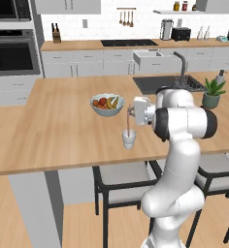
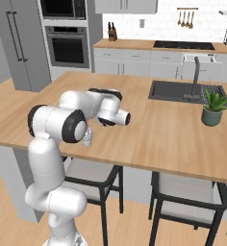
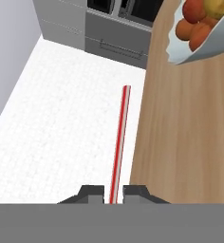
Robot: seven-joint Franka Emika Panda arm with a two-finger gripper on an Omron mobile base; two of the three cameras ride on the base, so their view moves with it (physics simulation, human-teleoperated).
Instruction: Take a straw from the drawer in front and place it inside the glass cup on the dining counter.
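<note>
On the large light-wood dining counter [image 1: 63, 126] the landmark is the small clear whitish glass cup [image 1: 129, 139], which stands near the counter's front edge. Left of the cup and a little behind it sits a white bowl of fruit [image 1: 107, 104], holding orange, red and yellow pieces, near the cup but apart from it. Directly above the cup hangs the two-finger gripper [image 1: 129, 112] of the white arm, its jaws clamped together on the thin red-pink straw [image 1: 128, 127]. The straw hangs upright from the gripper, and its lower end reaches down to the cup's mouth; whether the tip is inside the rim cannot be told.

In the hand view the dark fingers [image 3: 91, 192] pinch the near end of the straw [image 3: 120, 142], which runs straight away from them, with the fruit bowl [image 3: 199, 28] beyond it to one side.

Right of the cup and further back lies the dark inset sink [image 1: 167, 83] with its dark tap [image 1: 182, 65]. Further right of the cup, a green plant in a grey-green pot [image 1: 212, 93] stands by the sink's corner.
</note>
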